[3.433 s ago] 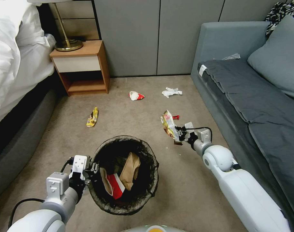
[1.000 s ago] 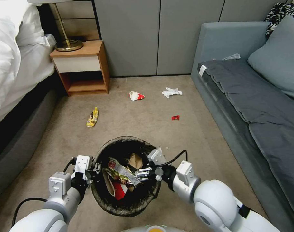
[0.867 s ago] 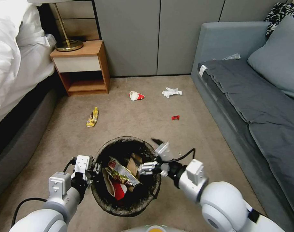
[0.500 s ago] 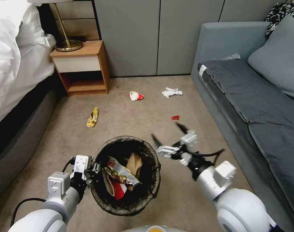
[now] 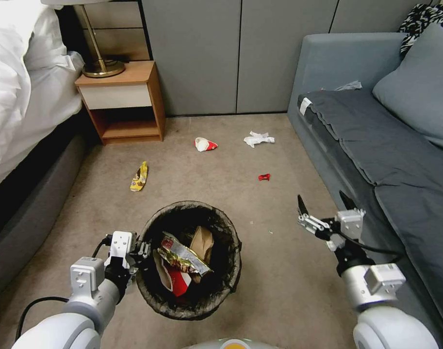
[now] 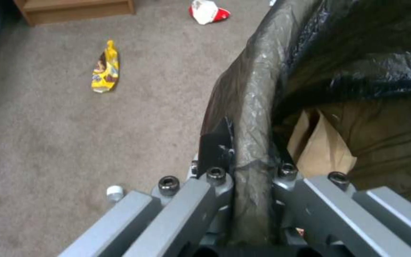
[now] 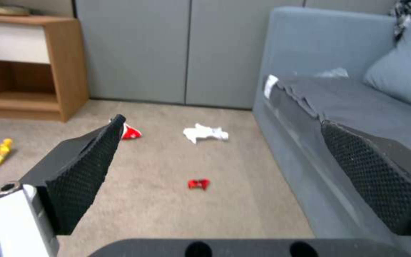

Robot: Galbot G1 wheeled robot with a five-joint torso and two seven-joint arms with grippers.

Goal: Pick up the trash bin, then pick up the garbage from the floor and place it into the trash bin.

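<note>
Clamping trash bin (image 5: 187, 310) rim: left gripper (image 5: 139, 252). Right gripper (image 5: 325, 206) spread wide, empty, beside sofa (image 5: 376, 145).

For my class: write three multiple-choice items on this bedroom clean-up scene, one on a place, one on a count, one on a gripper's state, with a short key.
1. Where does the yellow wrapper lie?
A. on the sofa
B. on the carpet
C. in the bin

2. How many litter pieces lie on the carpet?
A. one
B. four
C. seven

3. The right gripper is:
A. open and empty
B. shut on a wrapper
C. gripping the bin

Key:
1 B, it lies near the nightstand.
2 B: wrapper, carton, tissue, red scrap.
3 A, fingers spread; the left gripper clamps the trash bin.
</note>
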